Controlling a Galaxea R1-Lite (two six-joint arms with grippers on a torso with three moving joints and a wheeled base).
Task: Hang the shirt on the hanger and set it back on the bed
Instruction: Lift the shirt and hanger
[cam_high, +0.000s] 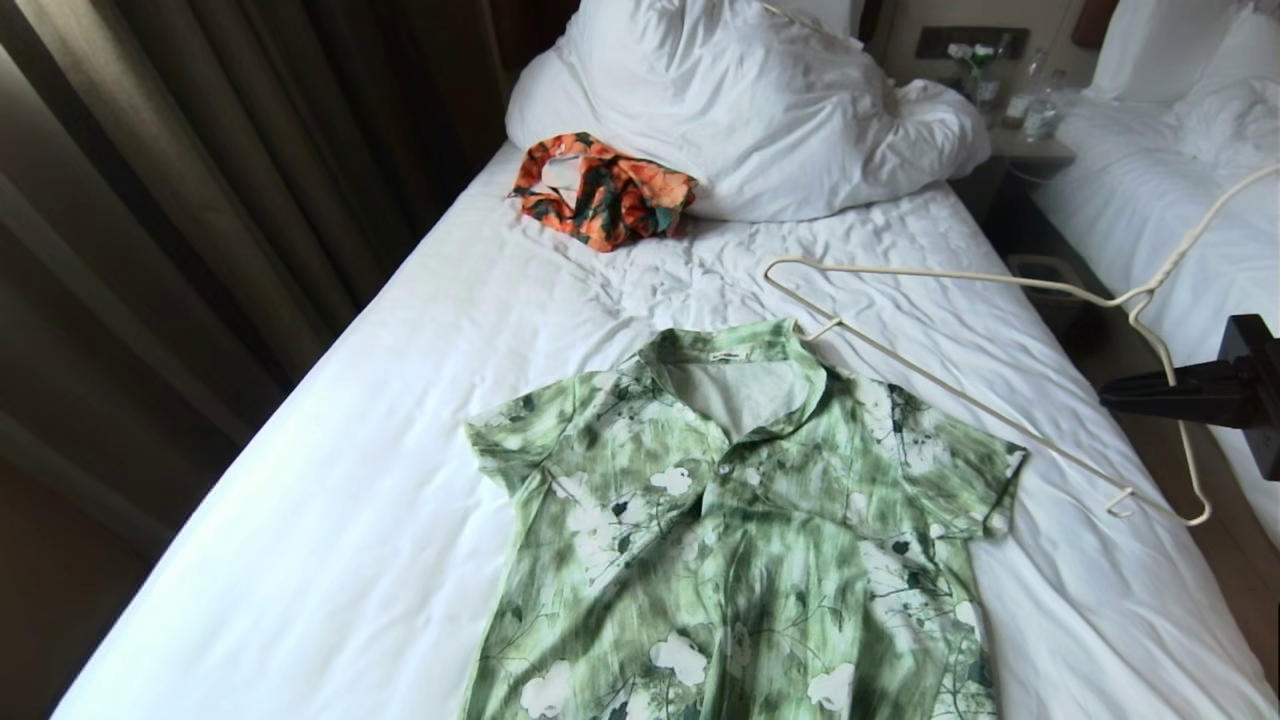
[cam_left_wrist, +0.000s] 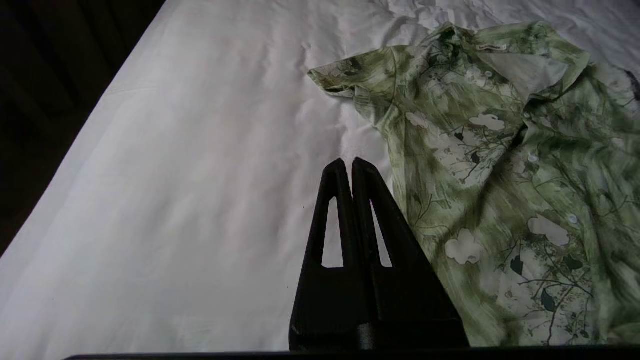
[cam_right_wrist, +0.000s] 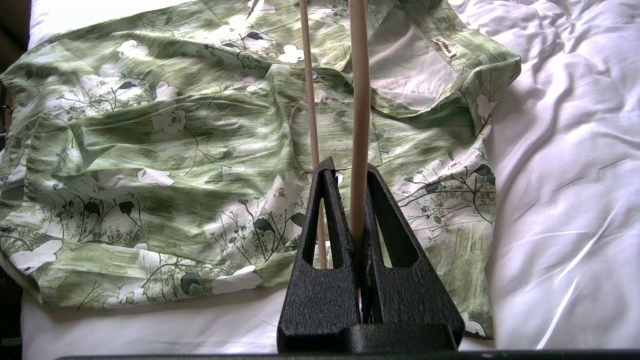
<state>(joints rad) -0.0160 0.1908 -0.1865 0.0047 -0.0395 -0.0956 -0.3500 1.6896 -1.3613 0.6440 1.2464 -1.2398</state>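
Mottled green cotton, the short-sleeved shirt (cam_high: 740, 520) with white flowers lies flat and buttoned on the wrinkled white bed (cam_high: 330, 470), collar toward the puffy pillows (cam_high: 740, 100). Clamped in the black right gripper (cam_high: 1110, 392), a thin cream wire hanger (cam_high: 960, 400) slants over the shirt's shoulder. Over bare sheet beside one sleeve, the left gripper (cam_left_wrist: 348, 162) has its fingers pressed together.
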